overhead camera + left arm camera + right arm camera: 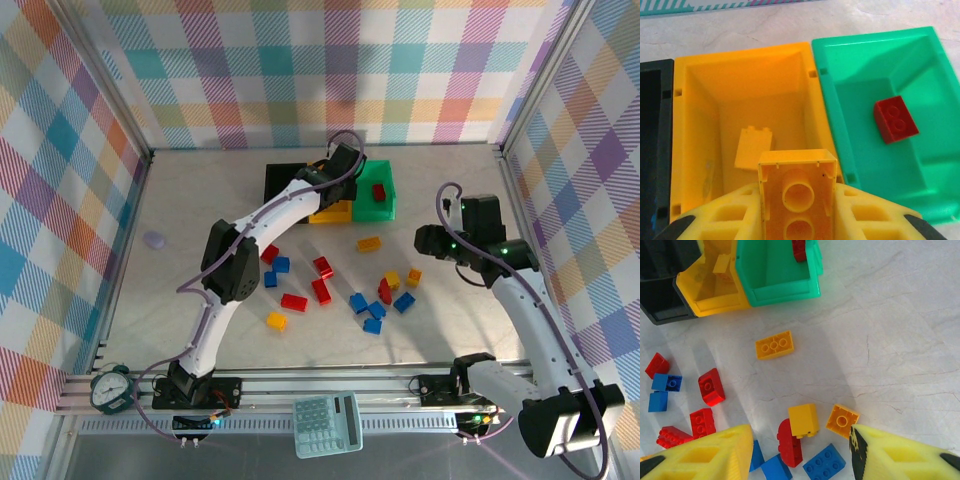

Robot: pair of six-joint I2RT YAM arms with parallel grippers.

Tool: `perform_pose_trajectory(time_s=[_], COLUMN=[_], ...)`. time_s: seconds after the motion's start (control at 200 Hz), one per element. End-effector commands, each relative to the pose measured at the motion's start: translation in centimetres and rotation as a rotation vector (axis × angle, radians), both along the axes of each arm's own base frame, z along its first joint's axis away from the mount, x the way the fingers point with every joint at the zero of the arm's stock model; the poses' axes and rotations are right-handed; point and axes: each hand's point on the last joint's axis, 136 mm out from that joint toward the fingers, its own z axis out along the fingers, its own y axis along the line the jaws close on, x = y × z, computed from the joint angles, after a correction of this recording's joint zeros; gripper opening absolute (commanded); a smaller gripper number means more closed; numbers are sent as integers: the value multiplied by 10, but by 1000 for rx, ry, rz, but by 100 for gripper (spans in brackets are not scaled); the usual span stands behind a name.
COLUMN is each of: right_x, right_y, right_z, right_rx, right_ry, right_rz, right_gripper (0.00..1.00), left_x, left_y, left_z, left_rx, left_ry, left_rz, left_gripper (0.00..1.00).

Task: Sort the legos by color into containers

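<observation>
Left gripper (797,212) clamped on a yellow lego (797,182) above the yellow container (695,125); right gripper (801,442) spread, empty.
Your left wrist view shows a second yellow lego (754,147) inside and one red lego (895,120) in the green container (860,65); overhead, the table (200,200) carries loose legos (294,302): five red, six blue, four yellow.

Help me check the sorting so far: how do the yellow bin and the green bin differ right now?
The yellow bin holds one yellow brick; the green bin holds one red brick. The yellow bin sits mid-row, beside the black bin; the green bin ends the row. The left gripper holds a second yellow brick at the yellow bin's near edge, not the green bin's. Both are open-topped and alike in shape.
</observation>
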Motion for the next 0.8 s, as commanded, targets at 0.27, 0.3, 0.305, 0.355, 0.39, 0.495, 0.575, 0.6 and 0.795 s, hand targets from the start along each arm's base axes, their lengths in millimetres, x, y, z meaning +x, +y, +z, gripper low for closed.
perform_pose_trajectory(time_s=[0.27, 0.3, 0.305, 0.355, 0.39, 0.495, 0.575, 0.6, 0.795], right_x=[-8, -8, -8, -7, -7, -6, -4, -4, -5], right_y=[-8, -8, -8, -8, -8, -7, -7, -7, -8], right_z=[-8, -8, -9, -10, -11, -15, -21, -23, -47], right_rx=[-48, -47, -47, -46, -47, -47, -46, -46, -28], right_ry=[29, 29, 31, 34, 37, 51, 69, 76, 154], right_rz=[2, 4, 4, 5, 5, 5, -4, -6, -55], right_gripper=[55, 55, 55, 55, 55, 55, 55, 55, 55], left_x=[37, 37, 37, 36, 35, 27, 17, 14, -20], left_y=[-2, 0, 0, 1, 3, 8, 13, 15, 39], left_z=[-5, -3, -3, 0, 3, 11, 20, 22, 39], left_rx=[-100, -100, -101, -100, -100, -102, -113, -115, -139], left_ry=[-47, -47, -47, -46, -45, -38, -35, -34, -27], left_rz=[10, 11, 12, 14, 15, 13, 16, 17, 40], left_gripper=[65, 66, 66, 67, 67, 67, 68, 68, 69])
